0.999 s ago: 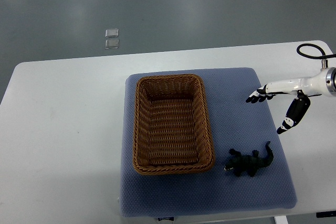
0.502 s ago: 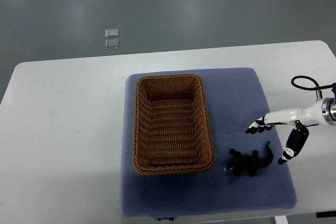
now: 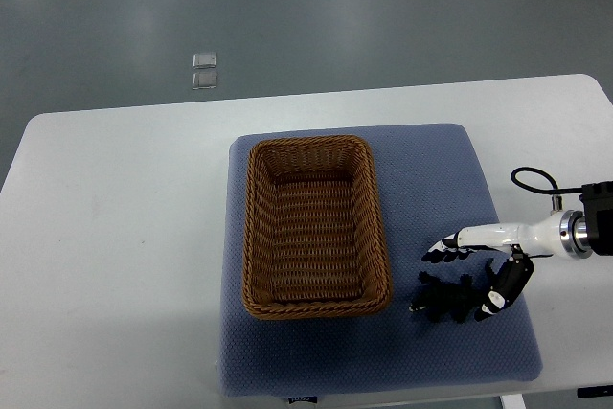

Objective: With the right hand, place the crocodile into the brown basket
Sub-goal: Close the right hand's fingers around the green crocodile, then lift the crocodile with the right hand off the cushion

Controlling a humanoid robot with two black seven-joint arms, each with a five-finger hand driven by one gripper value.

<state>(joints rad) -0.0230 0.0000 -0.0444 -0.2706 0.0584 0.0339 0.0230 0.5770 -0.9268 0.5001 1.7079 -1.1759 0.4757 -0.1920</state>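
Observation:
A small dark green toy crocodile [image 3: 448, 300] lies on the blue mat [image 3: 383, 361], just right of the brown wicker basket [image 3: 255, 237]. My right hand [image 3: 467, 280] comes in from the right edge and hovers over the crocodile. Its fingers [image 3: 442, 254] are spread above the toy's back, and the thumb [image 3: 498, 296] hangs down over the tail end. The hand holds nothing. The basket stands on the mat's left half. No left arm shows.
The blue mat rests on a white table [image 3: 115, 237]. A black cable loop [image 3: 532, 181] arcs above my right wrist. Two small clear squares [image 3: 203, 70] lie on the grey floor beyond the table.
My right hand has travelled down and to the left, from beside the mat's right edge to directly over the crocodile. The crocodile and basket have stayed put.

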